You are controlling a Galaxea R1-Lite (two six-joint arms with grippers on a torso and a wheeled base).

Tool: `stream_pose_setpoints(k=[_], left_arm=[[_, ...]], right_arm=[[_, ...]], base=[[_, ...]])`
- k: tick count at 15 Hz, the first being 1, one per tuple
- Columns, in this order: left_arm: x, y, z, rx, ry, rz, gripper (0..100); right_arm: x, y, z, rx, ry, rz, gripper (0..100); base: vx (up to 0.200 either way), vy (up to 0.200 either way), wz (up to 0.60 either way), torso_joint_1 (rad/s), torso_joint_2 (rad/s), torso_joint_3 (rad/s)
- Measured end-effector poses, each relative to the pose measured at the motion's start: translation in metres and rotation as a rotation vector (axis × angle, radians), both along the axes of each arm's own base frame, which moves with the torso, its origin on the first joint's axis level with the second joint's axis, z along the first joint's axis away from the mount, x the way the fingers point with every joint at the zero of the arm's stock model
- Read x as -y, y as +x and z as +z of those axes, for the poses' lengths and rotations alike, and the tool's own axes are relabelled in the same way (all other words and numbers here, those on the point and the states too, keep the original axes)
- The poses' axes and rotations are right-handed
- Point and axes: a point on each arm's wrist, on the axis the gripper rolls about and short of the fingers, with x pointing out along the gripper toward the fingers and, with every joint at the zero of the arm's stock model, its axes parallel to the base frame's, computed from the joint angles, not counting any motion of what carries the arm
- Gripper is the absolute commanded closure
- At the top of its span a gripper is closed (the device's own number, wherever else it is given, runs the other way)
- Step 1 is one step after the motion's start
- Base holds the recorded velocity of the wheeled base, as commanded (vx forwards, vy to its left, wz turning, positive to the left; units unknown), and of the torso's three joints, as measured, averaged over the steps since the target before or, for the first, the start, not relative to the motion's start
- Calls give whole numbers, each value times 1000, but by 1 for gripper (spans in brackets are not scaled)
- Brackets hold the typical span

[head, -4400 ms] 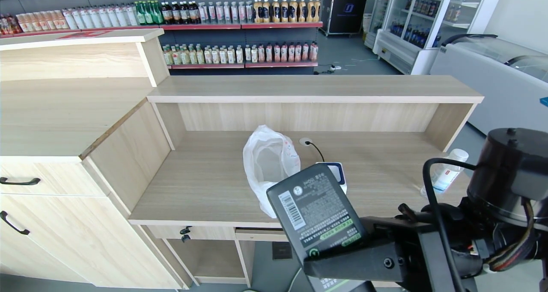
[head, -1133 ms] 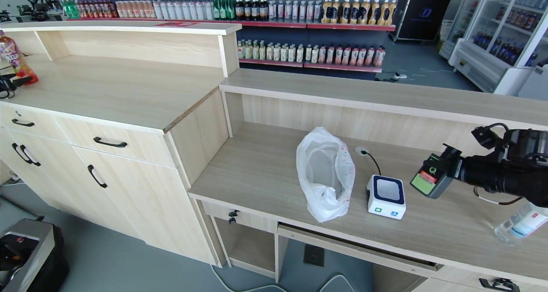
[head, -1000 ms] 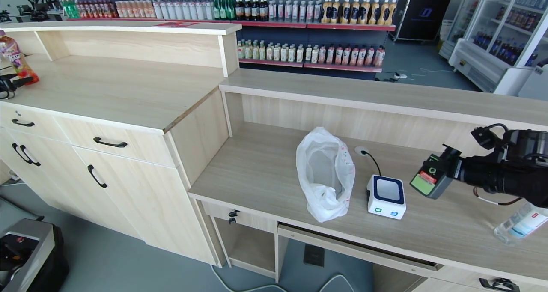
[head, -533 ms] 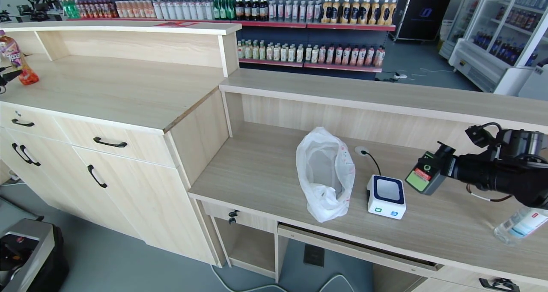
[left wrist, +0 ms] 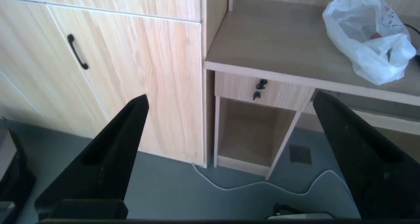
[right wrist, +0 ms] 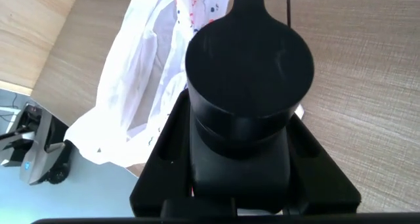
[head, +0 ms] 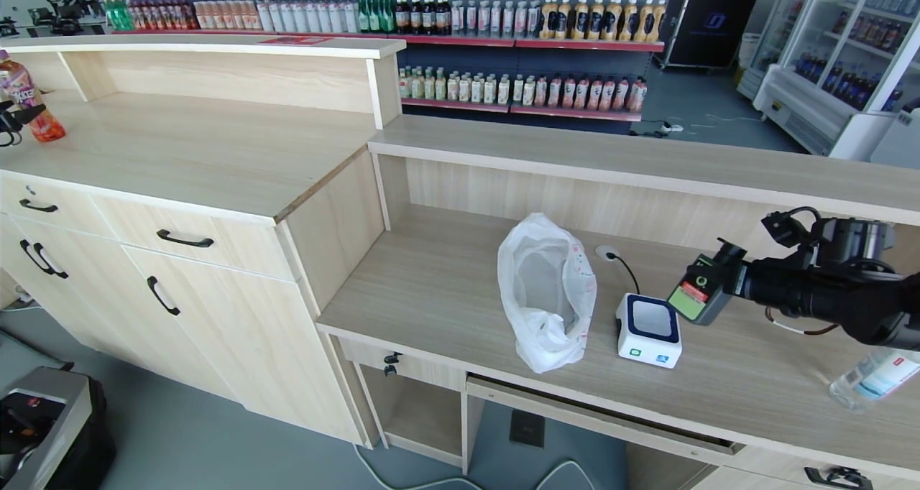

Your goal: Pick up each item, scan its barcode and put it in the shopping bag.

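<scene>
One package [head: 691, 302] clamped in right tool [head: 717, 282], arm [head: 812, 299] outstretched level, near scanner [head: 648, 330].

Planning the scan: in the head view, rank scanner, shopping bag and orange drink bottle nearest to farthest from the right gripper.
The right gripper holds a dark pack.
1. scanner, just left of it.
2. shopping bag, left of scanner.
3. orange drink bottle, far-left counter.

Light wooden counter [head: 215, 152], black-handled cabinet doors [head: 237, 332] below; bottle-stocked shelves [head: 532, 44] behind; glass-door fridge [head: 826, 66] far right.
</scene>
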Motion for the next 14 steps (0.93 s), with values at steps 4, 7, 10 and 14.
stream_pose_setpoints(k=[4, 7, 10, 14], left_arm=[[0, 0, 0, 0, 0, 0, 0], [0, 0, 0, 0, 0, 0, 0], [0, 0, 0, 0, 0, 0, 0], [0, 0, 0, 0, 0, 0, 0]], right_arm=[[1, 6, -7, 17, -5, -1, 100], [2, 9, -12, 10, -3, 0, 100], [-2, 12, -13, 10, 0, 10, 100], [-5, 15, -16, 5, 5, 23, 100]], base=[[0, 0, 0, 0, 0, 0], [0, 0, 0, 0, 0, 0], [0, 0, 0, 0, 0, 0], [0, 0, 0, 0, 0, 0]])
